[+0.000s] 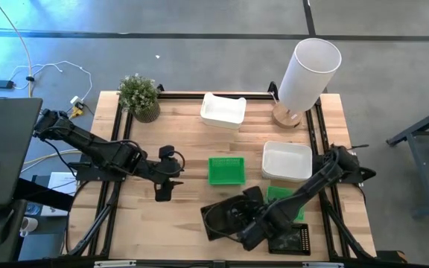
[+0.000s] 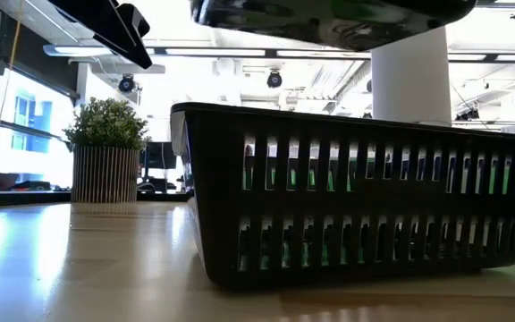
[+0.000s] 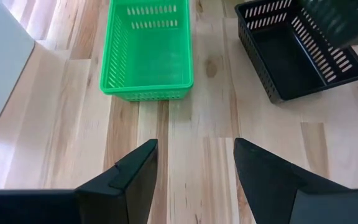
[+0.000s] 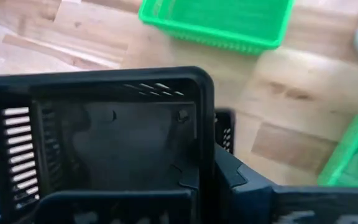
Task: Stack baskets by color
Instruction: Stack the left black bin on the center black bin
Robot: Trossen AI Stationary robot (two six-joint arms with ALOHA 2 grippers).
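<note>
While clamped on a black basket [image 4: 104, 143] near the green basket [image 1: 226, 170], right gripper [image 1: 255, 227]; left gripper [image 1: 164, 187] beside it, parted, empty.

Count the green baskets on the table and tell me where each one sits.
2 clearly show. One green basket sits alone at the table's centre. A second green basket lies partly hidden under the right arm, by the white basket. More may be hidden or nested.

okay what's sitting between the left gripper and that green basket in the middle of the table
Nothing: in the left wrist view only bare wooden tabletop separates the open left gripper from the bright green perforated plastic basket.
</note>
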